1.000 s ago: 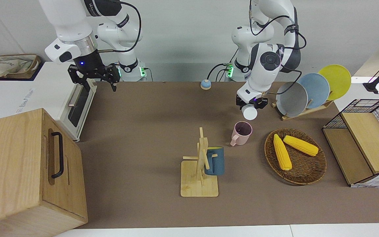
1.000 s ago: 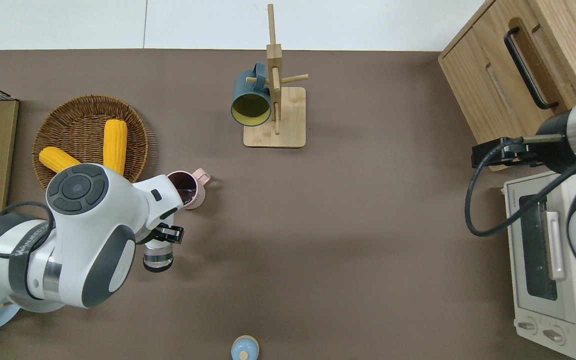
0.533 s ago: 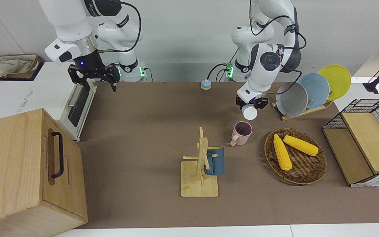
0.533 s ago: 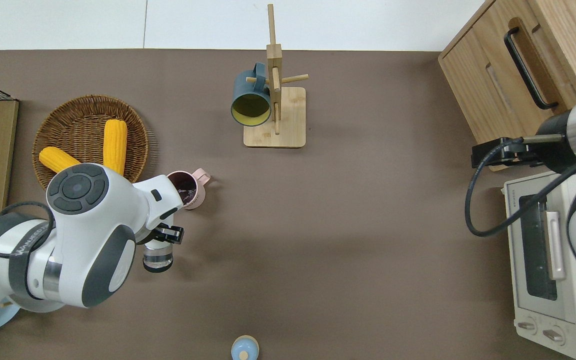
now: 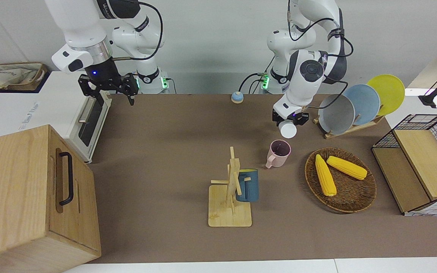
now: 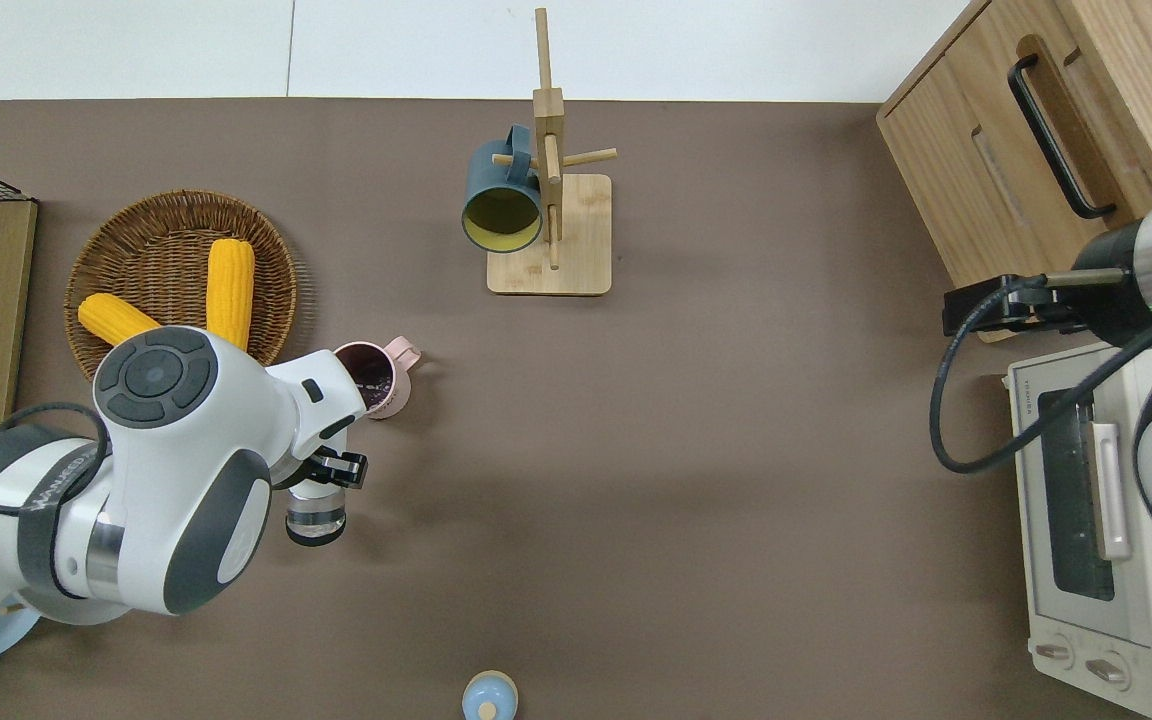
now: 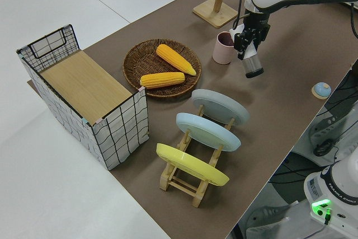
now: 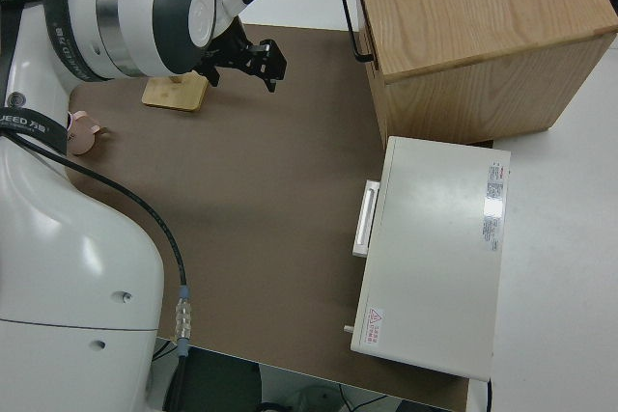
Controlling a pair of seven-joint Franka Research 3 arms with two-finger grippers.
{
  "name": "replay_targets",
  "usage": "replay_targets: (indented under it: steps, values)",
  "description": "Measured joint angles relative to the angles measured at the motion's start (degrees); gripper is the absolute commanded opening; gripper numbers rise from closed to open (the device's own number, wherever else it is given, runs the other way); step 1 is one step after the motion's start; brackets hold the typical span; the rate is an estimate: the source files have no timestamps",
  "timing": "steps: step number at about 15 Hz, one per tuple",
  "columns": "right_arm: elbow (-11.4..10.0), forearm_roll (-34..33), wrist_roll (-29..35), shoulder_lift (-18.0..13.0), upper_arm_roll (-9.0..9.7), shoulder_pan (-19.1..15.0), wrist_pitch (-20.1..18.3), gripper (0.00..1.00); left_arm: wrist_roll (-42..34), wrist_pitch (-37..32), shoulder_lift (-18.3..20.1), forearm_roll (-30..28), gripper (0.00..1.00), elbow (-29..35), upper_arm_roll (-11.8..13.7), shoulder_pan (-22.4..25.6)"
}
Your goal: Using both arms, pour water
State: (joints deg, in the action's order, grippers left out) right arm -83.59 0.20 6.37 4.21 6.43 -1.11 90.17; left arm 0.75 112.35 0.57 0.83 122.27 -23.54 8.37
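The left gripper is clenched on a small clear cup, held up in the air with its white base turned toward the front camera, low and left of centre in the overhead frame; just above it in that frame stands the pink mug on the brown counter, upright, its handle pointing toward the right arm's end, its inside dark; in the left side view the cup hangs tilted beside the mug, apart from it. At the left of the overhead frame a wicker basket holds two corn cobs; at the top centre a wooden mug tree carries a dark blue mug on its peg; a small blue bell sits at the bottom edge. The plate rack with grey, blue and yellow plates stands at the right of the front frame. The right gripper is parked at the upper left of the front frame, its jaws released and spread.
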Motion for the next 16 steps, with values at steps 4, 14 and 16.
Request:
replay_targets:
  steps: [4, 14, 16]
  values:
    - [0.0, 0.0, 0.0, 0.0, 0.0, 0.0, 0.0, 0.985, 0.0, -0.8, 0.0, 0.0, 0.0, -0.1, 0.0, 0.0]
    - [0.0, 0.0, 0.0, 0.0, 0.0, 0.0, 0.0, 0.985, 0.6, -5.2, -1.9, 1.7, 0.0, -3.6, 0.1, 0.0]
    - [0.0, 0.0, 0.0, 0.0, 0.0, 0.0, 0.0, 0.987, 0.9, -5.2, -2.5, 2.2, 0.0, -3.8, 0.1, 0.0]
